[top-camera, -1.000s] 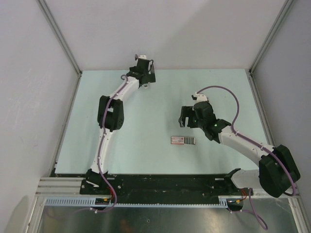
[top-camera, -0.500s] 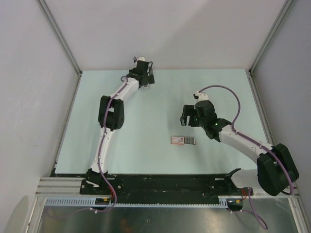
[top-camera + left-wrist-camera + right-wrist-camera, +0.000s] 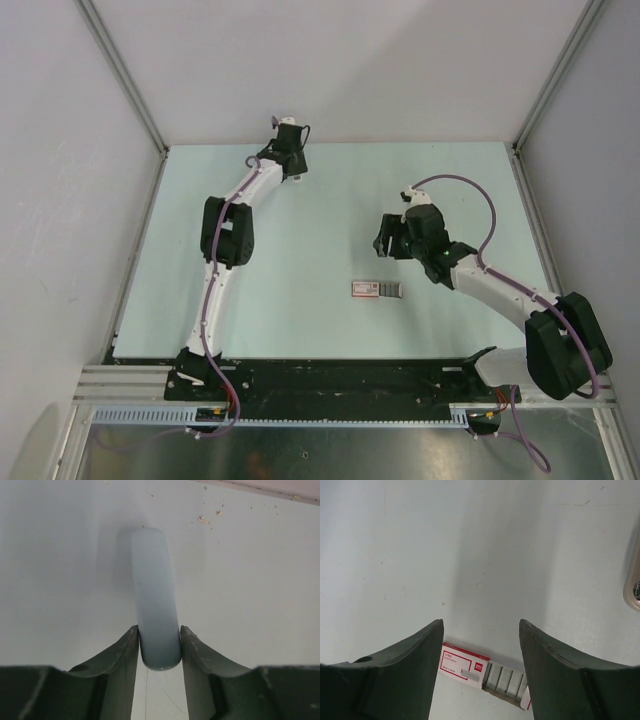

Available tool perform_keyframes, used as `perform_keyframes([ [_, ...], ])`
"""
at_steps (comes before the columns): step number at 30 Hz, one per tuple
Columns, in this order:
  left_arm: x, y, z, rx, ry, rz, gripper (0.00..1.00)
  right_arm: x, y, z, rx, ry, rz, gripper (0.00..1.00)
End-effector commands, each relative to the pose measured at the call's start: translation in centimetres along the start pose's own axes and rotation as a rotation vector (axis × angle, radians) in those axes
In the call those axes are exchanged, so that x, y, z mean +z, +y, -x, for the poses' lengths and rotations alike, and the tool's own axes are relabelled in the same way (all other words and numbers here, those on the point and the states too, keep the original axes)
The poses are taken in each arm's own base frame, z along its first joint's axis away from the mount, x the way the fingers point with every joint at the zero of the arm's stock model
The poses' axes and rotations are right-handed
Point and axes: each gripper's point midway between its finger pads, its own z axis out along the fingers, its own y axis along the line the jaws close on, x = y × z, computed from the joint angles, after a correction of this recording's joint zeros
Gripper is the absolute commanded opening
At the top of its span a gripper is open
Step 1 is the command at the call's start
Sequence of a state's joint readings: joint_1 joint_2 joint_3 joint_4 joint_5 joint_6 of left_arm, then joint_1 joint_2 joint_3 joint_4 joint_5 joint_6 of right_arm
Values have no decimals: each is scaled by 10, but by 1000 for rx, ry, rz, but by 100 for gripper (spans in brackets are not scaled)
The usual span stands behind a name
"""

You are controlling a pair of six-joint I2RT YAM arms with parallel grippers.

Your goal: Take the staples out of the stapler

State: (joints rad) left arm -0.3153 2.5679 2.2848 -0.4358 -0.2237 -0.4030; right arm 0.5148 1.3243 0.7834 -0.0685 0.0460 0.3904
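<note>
stapler (image 3: 154, 590) pinched in left claw (image 3: 159, 630), pointing away

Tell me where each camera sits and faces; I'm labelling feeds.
Top external: above and behind the bases, looking down on the table; both arms show.
Left wrist: on the left arm, looking down; left gripper fingers flank the stapler at its near end.
Right wrist: on the right arm, looking down; the open right gripper frames the staple box.
Shared: top external and right wrist both show the staple box.

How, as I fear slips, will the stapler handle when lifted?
Probably stiff: the stapler looks a hard rounded shell. Possibly slippery: its surface is smooth, and the left gripper pinches only its near end, so it may pivot.
</note>
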Motion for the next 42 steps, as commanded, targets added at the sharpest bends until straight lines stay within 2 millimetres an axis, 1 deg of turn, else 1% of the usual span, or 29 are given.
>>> perform_keyframes([
  [1, -3, -7, 21, -31, -45, -27, 38, 1, 4, 10, 12, -32, 29, 65],
  [3, -4, -6, 19, -21, -40, -26, 30, 1, 4, 10, 15, -32, 33, 64],
  [7, -15, -1, 15, -5, -22, -11, 7, 1, 4, 10, 19, -31, 36, 62],
  [8, -23, 1, 17, -6, -21, -6, 4, 0, 5, 11, 20, -31, 37, 62],
  [10, -40, 9, 16, -5, -13, 14, 1, -1, 5, 10, 22, -30, 37, 61],
  [12, -59, 17, 14, 4, -4, 27, 0, -3, 6, 11, 25, -31, 40, 61],
  [16, -100, 40, -4, 32, 41, 48, 0, -10, 13, 9, 22, -28, 49, 61],
  [19, -135, 56, -23, 53, 76, 47, 0, -14, 20, 6, 15, -30, 53, 61],
  [21, -160, 65, -40, 73, 103, 36, 0, -16, 25, 4, 12, -31, 53, 61],
  [26, -215, 91, -96, 150, 164, 30, 0, -22, 34, -2, 4, -30, 50, 61],
  [29, -240, 98, -132, 183, 200, 7, 0, -22, 37, -7, 8, -30, 55, 61],
  [31, -253, 99, -147, 187, 202, -22, 0, -21, 39, -10, 13, -25, 60, 61],
  [34, -266, 94, -161, 180, 202, -82, 0, -19, 42, -14, 13, -17, 62, 61],
  [36, -268, 90, -170, 190, 220, -105, 0, -18, 45, -15, 8, -17, 68, 61],
  [39, -265, 89, -185, 191, 258, -116, 0, -15, 47, -17, 7, -16, 73, 61],
  [40, -264, 88, -189, 190, 268, -121, 2, -15, 48, -16, 9, -17, 74, 61],
  [41, -263, 87, -192, 191, 279, -132, 7, -14, 48, -17, 11, -15, 75, 61],
  [42, -263, 85, -196, 192, 292, -144, 14, -13, 49, -18, 13, -11, 76, 61],
])
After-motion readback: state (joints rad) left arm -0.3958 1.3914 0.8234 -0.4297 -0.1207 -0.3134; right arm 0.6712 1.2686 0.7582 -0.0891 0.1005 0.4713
